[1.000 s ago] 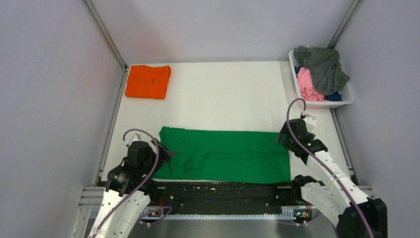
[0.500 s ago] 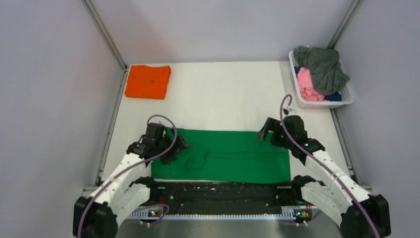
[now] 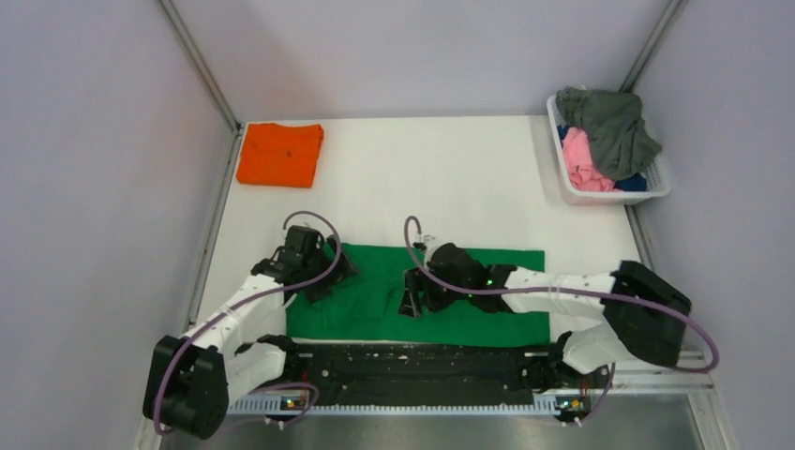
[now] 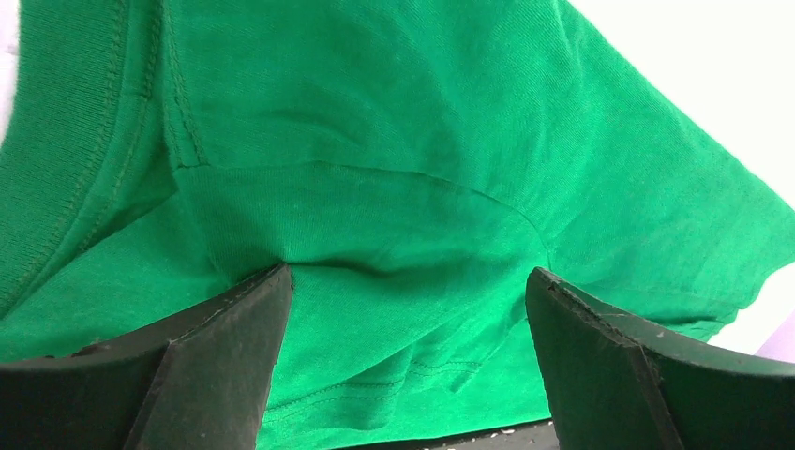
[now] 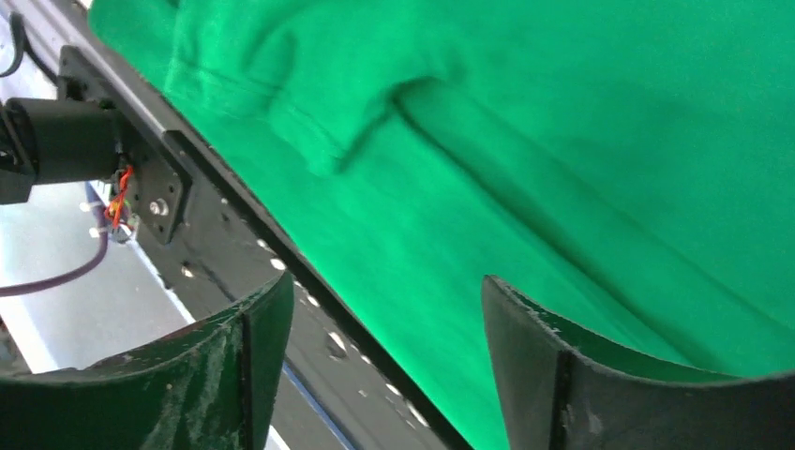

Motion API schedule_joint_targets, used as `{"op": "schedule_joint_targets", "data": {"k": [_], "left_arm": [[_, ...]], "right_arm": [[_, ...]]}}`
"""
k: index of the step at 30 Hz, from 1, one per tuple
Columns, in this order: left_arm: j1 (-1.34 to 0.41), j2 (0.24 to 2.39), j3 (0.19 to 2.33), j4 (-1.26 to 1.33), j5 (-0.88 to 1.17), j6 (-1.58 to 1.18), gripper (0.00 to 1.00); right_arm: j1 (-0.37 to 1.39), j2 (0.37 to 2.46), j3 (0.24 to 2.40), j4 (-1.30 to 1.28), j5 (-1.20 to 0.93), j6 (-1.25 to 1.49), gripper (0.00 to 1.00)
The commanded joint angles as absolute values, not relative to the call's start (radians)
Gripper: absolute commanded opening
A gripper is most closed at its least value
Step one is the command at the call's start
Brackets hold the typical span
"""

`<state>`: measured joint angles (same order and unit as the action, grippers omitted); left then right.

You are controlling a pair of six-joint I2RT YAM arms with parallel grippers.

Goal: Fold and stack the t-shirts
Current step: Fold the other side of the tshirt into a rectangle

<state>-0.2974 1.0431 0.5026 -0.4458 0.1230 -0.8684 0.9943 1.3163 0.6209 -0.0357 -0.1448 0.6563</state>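
On the white table [image 3: 450, 178], near edge, mid-fold on the green t-shirt [image 3: 497, 300], with left gripper [image 4: 408, 281] and right gripper [image 5: 384, 286] both spread, grasping nothing; next, probably, pinching an edge cleanly.

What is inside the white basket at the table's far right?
The basket holds a grey t-shirt on top, a pink one and some blue cloth. Anything beneath them is covered.
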Motion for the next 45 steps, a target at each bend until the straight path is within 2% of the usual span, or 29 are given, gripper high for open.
{"op": "schedule_joint_targets", "data": {"k": [1, 10, 29, 30, 31, 32, 39, 44, 45], "left_arm": [[-0.299, 1.035, 0.494, -0.415, 0.08, -0.849, 0.99], [-0.299, 1.044, 0.464, -0.4, 0.055, -0.852, 0.99], [-0.299, 0.938, 0.398, -0.413, 0.047, -0.884, 0.99], [-0.299, 0.934, 0.397, -0.42, 0.041, -0.882, 0.99], [-0.299, 0.929, 0.398, -0.427, 0.035, -0.883, 0.99], [-0.299, 0.925, 0.4, -0.433, 0.034, -0.882, 0.99], [-0.299, 0.909, 0.408, -0.454, 0.01, -0.876, 0.99], [-0.298, 0.914, 0.411, -0.462, 0.009, -0.877, 0.99], [-0.299, 0.912, 0.41, -0.464, 0.01, -0.876, 0.99]], "right_arm": [[1.097, 1.502, 0.751, 0.143, -0.158, 0.724, 0.69], [1.152, 1.721, 0.875, 0.183, -0.132, 0.789, 0.54], [1.153, 1.768, 0.871, 0.207, -0.018, 0.902, 0.17], [1.153, 1.766, 0.871, 0.208, -0.018, 0.902, 0.14], [1.153, 1.766, 0.87, 0.21, -0.021, 0.901, 0.01], [1.152, 1.765, 0.872, 0.203, -0.026, 0.901, 0.0], [1.152, 1.688, 0.888, 0.02, -0.07, 0.851, 0.0], [1.153, 1.652, 0.841, 0.018, -0.108, 0.844, 0.0], [1.152, 1.649, 0.843, 0.011, -0.099, 0.842, 0.05]]}}
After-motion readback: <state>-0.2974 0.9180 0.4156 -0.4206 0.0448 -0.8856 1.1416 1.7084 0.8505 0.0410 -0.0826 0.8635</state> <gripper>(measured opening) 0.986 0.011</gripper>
